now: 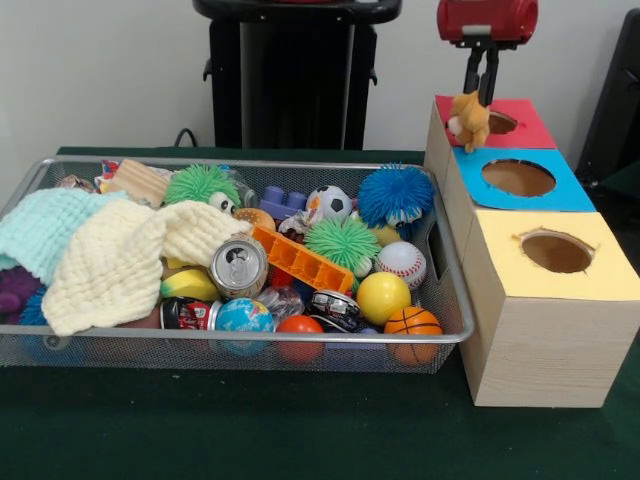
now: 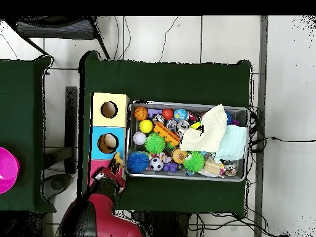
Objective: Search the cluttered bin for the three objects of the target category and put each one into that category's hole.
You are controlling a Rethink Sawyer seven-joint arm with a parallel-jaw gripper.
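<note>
Orange-brown plush toy [image 1: 469,119], upper right of the front view: clamped between the two black fingers of the gripper [image 1: 480,95], hanging at the left edge of the red-topped box section [image 1: 525,133], just beside its round hole [image 1: 500,122]. Red arm housing directly above.

Wooden box, right side of frame: three tops in a row, red at the back, blue [image 1: 560,196] in the middle, yellow [image 1: 600,278] nearest the lower right, one hole in each.

Wire mesh bin [image 1: 445,290], left and centre, on the dark green surface [image 1: 300,430]: cream knitted cloth [image 1: 120,262], pale green cloth [image 1: 40,228], drink can [image 1: 239,266], orange plastic block [image 1: 300,258], green spiky ball [image 1: 342,243], blue spiky ball [image 1: 395,194], baseball [image 1: 402,262], yellow ball [image 1: 383,296], small basketball [image 1: 412,322], soccer ball [image 1: 329,203], globe ball [image 1: 243,316].
</note>
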